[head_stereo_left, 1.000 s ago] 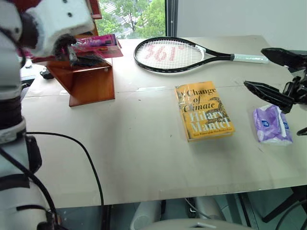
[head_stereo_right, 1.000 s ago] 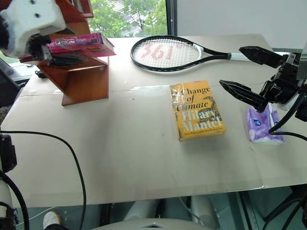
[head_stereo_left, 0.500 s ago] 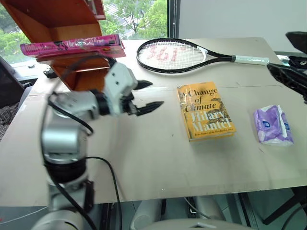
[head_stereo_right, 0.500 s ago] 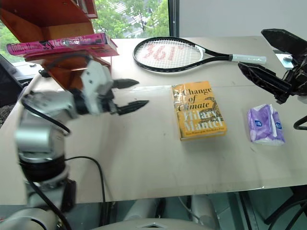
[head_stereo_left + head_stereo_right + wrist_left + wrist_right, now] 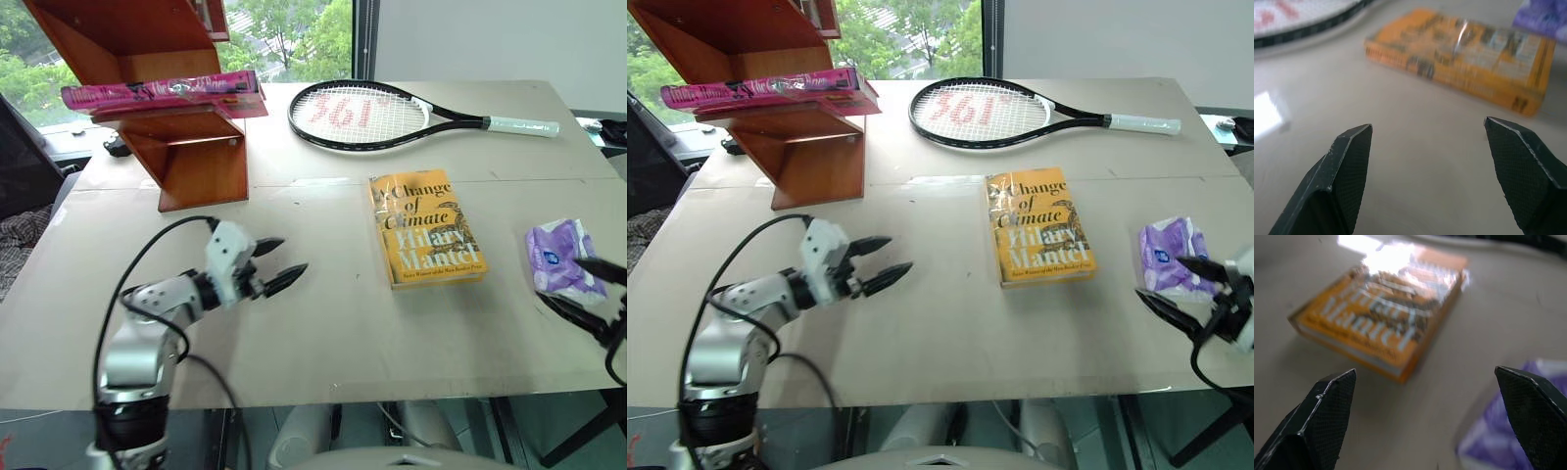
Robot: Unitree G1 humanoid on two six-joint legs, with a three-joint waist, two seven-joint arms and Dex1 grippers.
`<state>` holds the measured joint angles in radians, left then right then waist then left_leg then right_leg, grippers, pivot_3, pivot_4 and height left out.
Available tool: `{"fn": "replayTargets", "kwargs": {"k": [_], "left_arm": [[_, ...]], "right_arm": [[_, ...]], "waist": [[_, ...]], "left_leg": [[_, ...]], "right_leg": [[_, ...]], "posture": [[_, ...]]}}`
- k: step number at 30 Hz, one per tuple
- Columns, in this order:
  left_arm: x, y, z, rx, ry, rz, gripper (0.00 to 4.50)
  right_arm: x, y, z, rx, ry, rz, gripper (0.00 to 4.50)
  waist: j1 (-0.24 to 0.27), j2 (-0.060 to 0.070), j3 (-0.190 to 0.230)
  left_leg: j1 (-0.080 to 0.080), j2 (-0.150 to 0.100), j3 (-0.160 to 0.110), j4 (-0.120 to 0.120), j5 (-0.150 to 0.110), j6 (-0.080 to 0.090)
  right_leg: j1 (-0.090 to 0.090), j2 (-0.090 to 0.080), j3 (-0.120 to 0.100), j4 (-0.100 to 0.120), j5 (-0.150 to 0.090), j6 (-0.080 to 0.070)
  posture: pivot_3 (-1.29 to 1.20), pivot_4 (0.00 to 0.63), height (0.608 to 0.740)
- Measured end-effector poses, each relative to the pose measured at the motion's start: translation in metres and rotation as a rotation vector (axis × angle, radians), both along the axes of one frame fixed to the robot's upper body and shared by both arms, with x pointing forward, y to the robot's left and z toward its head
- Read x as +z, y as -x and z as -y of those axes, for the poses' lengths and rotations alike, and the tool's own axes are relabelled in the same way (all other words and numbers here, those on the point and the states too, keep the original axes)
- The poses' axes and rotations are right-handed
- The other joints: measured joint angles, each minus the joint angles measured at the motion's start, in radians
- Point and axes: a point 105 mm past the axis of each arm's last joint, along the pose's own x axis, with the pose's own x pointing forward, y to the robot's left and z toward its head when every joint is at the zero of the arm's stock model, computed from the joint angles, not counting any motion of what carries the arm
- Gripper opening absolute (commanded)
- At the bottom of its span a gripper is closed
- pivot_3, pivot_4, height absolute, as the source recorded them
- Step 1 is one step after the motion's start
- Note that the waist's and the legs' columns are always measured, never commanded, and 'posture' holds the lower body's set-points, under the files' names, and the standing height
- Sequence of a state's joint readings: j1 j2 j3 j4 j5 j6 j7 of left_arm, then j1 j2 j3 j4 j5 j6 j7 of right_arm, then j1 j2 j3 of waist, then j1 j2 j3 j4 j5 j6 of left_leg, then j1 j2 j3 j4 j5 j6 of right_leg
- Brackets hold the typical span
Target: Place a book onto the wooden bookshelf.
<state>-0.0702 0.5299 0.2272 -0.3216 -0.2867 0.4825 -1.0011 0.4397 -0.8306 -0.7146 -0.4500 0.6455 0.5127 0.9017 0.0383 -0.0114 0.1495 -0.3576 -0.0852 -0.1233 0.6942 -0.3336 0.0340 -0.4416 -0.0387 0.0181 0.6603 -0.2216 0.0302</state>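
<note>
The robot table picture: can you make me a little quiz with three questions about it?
1. True or false: the pink book lies on the bookshelf.
2. What lies beyond the yellow book, towards the window? A) racket B) cup C) ball
3. Is the left gripper open or shut?

Key:
1. True
2. A, the racket
3. Open, holding nothing
</note>
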Motion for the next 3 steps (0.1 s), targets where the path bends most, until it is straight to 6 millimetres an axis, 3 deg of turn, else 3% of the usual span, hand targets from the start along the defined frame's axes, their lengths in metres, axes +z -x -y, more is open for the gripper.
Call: {"fn": "replayTargets", "kwargs": {"k": [3], "left_arm": [[-0.0071, 0.0095, -0.0111, -0.030, -0.035, -0.026, 3.76]], "right_arm": [[0.0003, 0.0106, 0.0082, -0.016, 0.045, 0.009, 4.49]], "waist": [[-0.001, 0.000, 0.000]], "left_leg": [[0.015, 0.001, 0.000, -0.007, -0.001, 0.001]], "right_leg": [[0.015, 0.000, 0.000, -0.005, 0.000, 0.000]], "posture": [[0.00, 0.150, 0.740]]}}
